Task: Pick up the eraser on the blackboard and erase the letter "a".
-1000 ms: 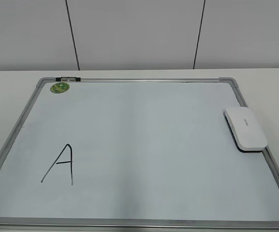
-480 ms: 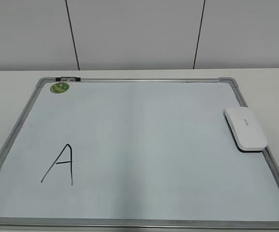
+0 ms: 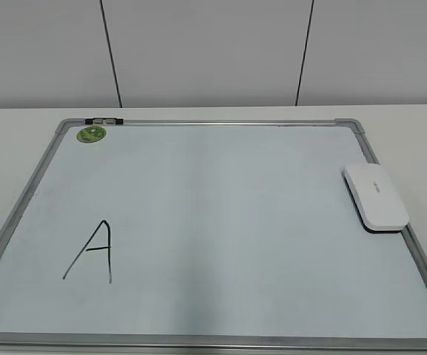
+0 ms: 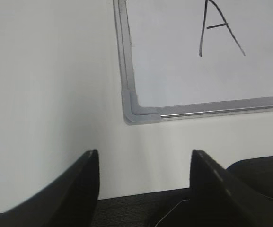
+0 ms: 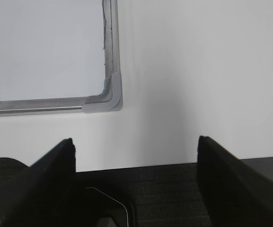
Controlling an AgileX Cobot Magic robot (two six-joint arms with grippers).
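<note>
The blackboard [image 3: 220,200], a white board in a silver frame, lies flat on the white table. The white eraser [image 3: 376,197] lies on the board's right edge, apart from both grippers. Only a large capital "A" [image 3: 91,251] shows, at the board's near left; no small cursive letter "a" is visible. My left gripper [image 4: 143,158] is open and empty, over the table short of the board's near left corner [image 4: 134,111]. My right gripper [image 5: 136,144] is open and empty, short of the near right corner [image 5: 112,97]. Neither gripper shows in the exterior view.
A round green sticker [image 3: 92,134] and a small clip [image 3: 103,120] sit at the board's far left corner. A dark mat [image 4: 141,208] lies at the table's near edge under both grippers. A white wall stands behind the table.
</note>
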